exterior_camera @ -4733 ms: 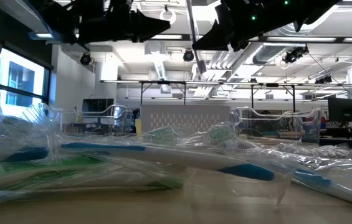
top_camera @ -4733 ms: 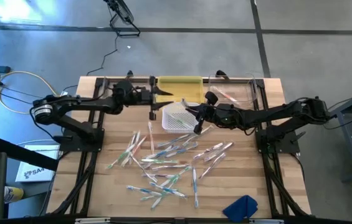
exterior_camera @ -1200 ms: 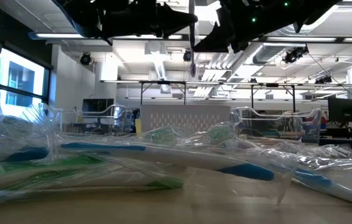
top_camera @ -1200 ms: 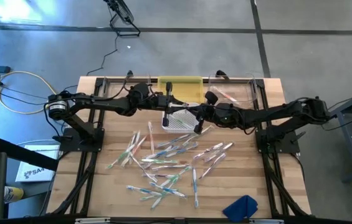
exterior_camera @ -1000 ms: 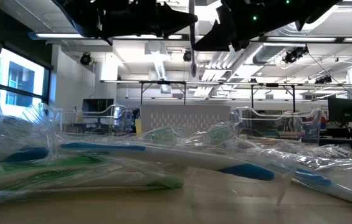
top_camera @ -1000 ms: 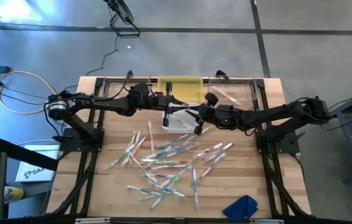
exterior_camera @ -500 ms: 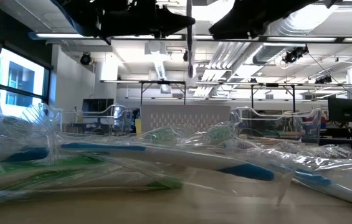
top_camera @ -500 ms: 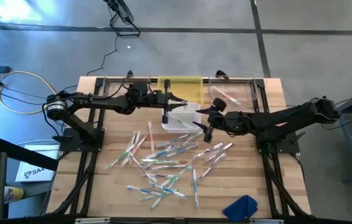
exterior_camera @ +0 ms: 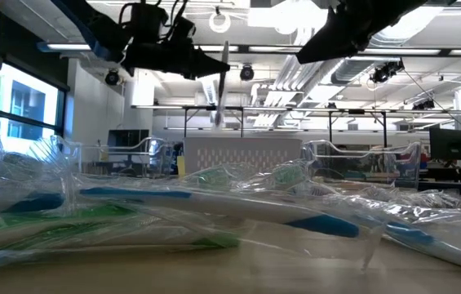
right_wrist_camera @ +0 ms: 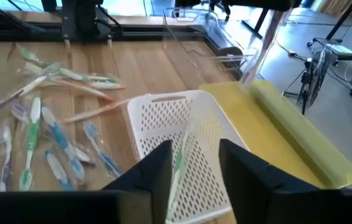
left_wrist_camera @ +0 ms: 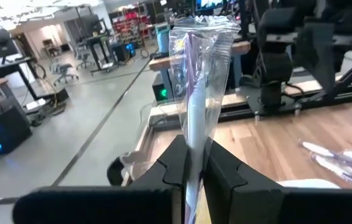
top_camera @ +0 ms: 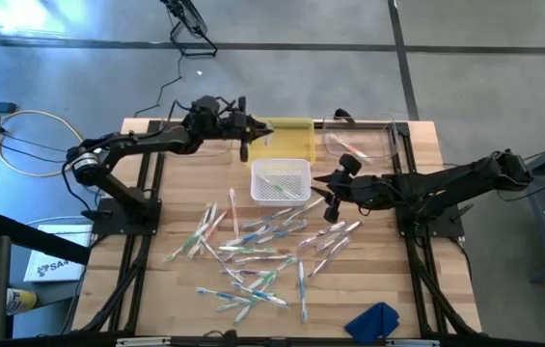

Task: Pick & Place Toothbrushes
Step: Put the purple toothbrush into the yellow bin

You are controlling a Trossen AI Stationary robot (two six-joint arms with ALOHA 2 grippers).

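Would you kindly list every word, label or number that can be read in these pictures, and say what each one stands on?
"SA": partly readable black letters on the white box lying on the floor left of the table; the remaining characters are too small to read.
Wrapped toothbrushes: any print on the wrappers is too small to read.
Nothing else legible.

Two dark, slender, multi-jointed arms

Some thirty toothbrushes, mostly white with green, blue and pink accents and wrapped in clear film, are scattered flat across the middle of the wooden table. One wrapped toothbrush is held upright above the table's far edge. Another, with green on it, is seen lying in the white perforated basket.
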